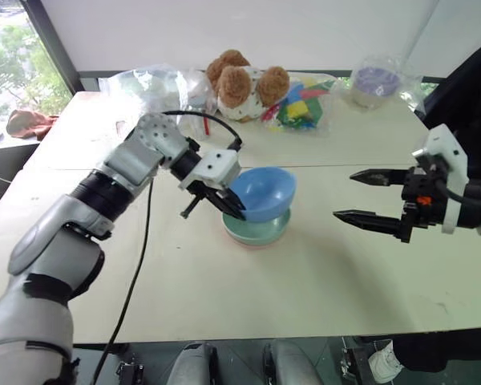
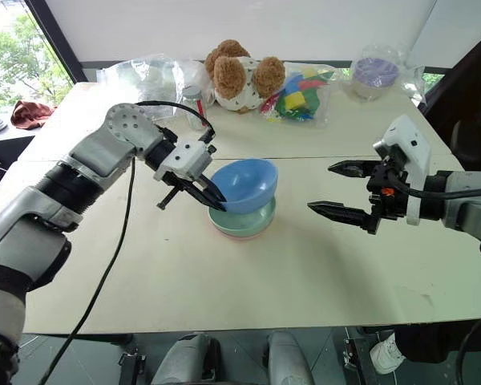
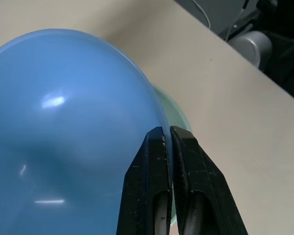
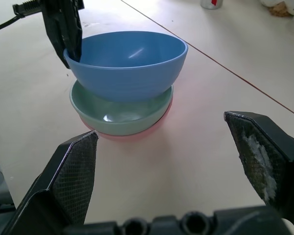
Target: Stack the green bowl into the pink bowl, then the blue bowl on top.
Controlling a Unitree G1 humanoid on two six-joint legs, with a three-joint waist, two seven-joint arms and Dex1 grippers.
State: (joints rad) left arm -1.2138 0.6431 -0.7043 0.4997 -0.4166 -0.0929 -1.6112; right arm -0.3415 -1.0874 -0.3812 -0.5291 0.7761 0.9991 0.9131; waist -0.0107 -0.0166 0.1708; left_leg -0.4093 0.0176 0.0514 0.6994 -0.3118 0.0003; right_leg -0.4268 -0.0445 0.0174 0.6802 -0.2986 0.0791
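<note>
At the far left edge, beyond the table (image 1: 224, 305), a reddish cloth (image 1: 30, 123) lies on a ledge by the window. The left gripper (image 2: 212, 198) reaches in over the table's middle, its two black fingers (image 3: 154, 186) pinched tight on the rim of the blue bowl (image 2: 242, 184), which it holds tilted just above the stack. Under it the green bowl (image 4: 122, 116) sits nested in the pink bowl (image 4: 137, 134), whose rim peeps out below; both rest on the table near its centre seam. Along the far edge lie crumpled clear plastic bags (image 1: 148, 84), a brown plush toy (image 1: 242, 84), a bag of coloured blocks (image 1: 301, 104), and further right a purple bowl wrapped in clear plastic (image 1: 375, 82). No brand, label or writing can be read on anything. To the right of the stack, well apart from it, the right gripper (image 2: 337, 189) hovers above the table with its jaws spread wide and nothing between them, pointing toward the bowls.
</note>
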